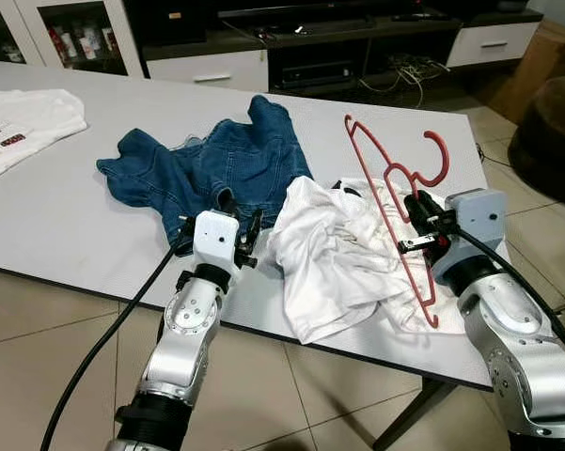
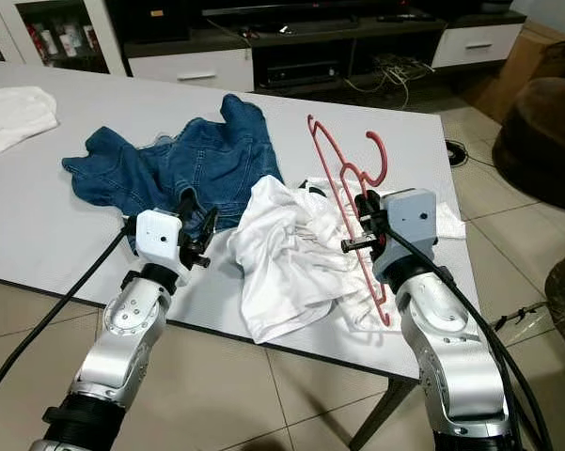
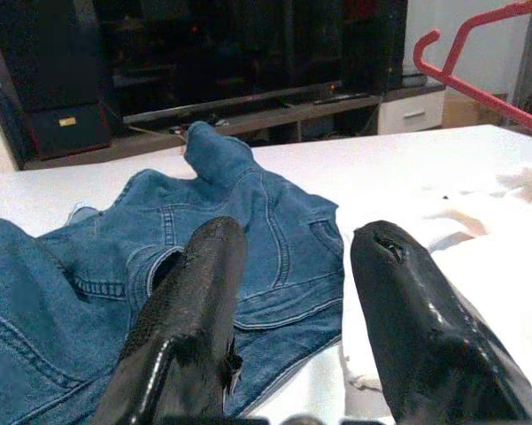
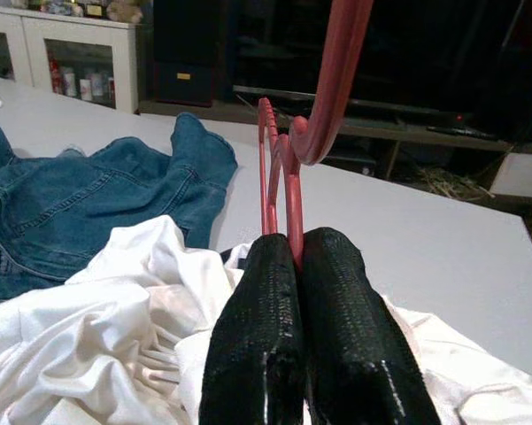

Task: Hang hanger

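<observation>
Setting: a home living room. White tabletop (image 1: 66,216) on beige tiled floor (image 1: 38,366), laundry strewn across it. At 12 o'clock, low dark media unit (image 1: 329,38) with white drawers (image 1: 207,70) and tangled cables (image 1: 409,70). At 10 o'clock, glass-fronted cabinet (image 1: 70,33).

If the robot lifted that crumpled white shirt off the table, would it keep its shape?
Probably not. The white shirt lies in soft folds, so it would likely droop and hang limp. It looks thin, so probably light. By contrast, the red hanger pinched in the right gripper holds its shape in the air.
</observation>
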### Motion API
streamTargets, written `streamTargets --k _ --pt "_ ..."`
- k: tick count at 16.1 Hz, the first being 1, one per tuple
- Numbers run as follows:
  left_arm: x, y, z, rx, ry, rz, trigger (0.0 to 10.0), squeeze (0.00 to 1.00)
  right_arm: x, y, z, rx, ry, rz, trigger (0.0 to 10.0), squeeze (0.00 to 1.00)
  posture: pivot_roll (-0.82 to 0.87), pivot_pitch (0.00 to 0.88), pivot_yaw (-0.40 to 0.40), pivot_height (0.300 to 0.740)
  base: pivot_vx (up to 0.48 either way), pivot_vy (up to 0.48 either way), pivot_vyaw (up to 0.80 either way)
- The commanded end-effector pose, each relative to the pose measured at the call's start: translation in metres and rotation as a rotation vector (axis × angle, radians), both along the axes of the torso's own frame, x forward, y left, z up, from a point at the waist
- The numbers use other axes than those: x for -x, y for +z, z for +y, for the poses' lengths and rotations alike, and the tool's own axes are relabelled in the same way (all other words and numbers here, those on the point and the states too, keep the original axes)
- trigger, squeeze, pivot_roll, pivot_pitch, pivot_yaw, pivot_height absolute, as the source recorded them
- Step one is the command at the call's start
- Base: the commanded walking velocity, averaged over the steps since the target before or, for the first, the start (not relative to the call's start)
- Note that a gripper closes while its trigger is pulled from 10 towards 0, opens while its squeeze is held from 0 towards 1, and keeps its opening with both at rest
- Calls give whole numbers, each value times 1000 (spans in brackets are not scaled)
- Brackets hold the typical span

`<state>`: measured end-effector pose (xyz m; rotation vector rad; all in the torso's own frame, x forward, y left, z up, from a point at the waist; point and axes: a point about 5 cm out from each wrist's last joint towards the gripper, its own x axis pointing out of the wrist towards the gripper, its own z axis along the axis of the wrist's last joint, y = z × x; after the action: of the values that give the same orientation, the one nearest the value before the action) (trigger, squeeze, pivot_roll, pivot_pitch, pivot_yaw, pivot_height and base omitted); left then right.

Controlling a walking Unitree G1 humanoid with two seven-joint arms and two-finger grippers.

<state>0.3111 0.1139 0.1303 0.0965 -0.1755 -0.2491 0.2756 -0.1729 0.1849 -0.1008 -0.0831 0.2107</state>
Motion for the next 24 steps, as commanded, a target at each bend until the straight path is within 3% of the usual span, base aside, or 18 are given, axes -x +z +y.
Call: streamTargets --k 1,16,24 --pt "2 1 1 -10 9 -2 10000 0 -2 4 0 -6 4 -18 10000 0 -9 77 25 740 285 0 0" --pt "1 3 2 -20 10 -1 10000 0 -2 2 -1 -9 7 -15 10000 0 -6 74 36 740 426 0 0" --pt "2 1 0 -21 2 10 10000 0 -2 1 -1 -13 9 -6 10000 0 -7 80 36 740 0 0 0"
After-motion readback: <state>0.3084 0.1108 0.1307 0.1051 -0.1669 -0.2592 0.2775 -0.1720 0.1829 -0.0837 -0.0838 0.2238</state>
